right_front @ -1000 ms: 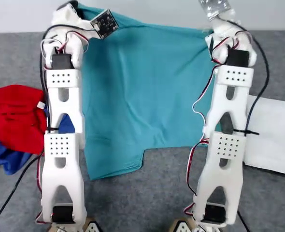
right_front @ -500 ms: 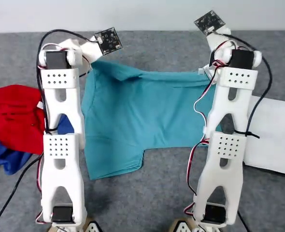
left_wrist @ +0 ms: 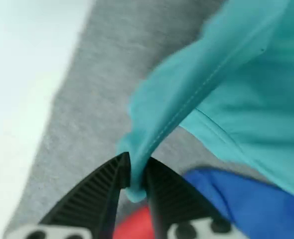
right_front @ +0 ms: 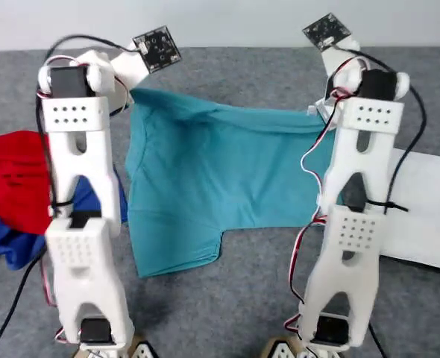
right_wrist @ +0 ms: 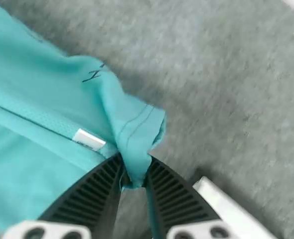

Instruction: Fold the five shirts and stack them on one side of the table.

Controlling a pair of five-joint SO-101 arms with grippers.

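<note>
Seen from above: a teal short-sleeved cotton T-shirt [right_front: 212,179] at the centre of the grey felt-covered bench [right_front: 242,298], between two white arms. Near hem and one sleeve flat on the bench toward 6 o'clock. Far edge raised off the bench toward 12 o'clock, sagging a little between two grips.

Left black ribbed end effector [left_wrist: 135,167] closed tight on the shirt's far corner at about 11 o'clock, with a pinch of teal hem squeezed between the fingers and the cloth stretching away above the bench. Right black ribbed end effector [right_wrist: 134,167] clamped likewise on the opposite far corner at about 1 o'clock, with a bunched seam caught between the fingers, near a small white sewn-in label [right_wrist: 89,139].

At 9 o'clock from the teal shirt, a crumpled red cloth shirt [right_front: 11,179] heaped on the bench, with a crumpled royal-blue cloth shirt [right_front: 11,242] just beside it and partly beneath it toward 7 o'clock. At 3 o'clock, a flat white cloth shirt [right_front: 421,212] — partly hidden behind the right arm, its edge close to the teal one. Touching or apart, impossible to tell.
</note>
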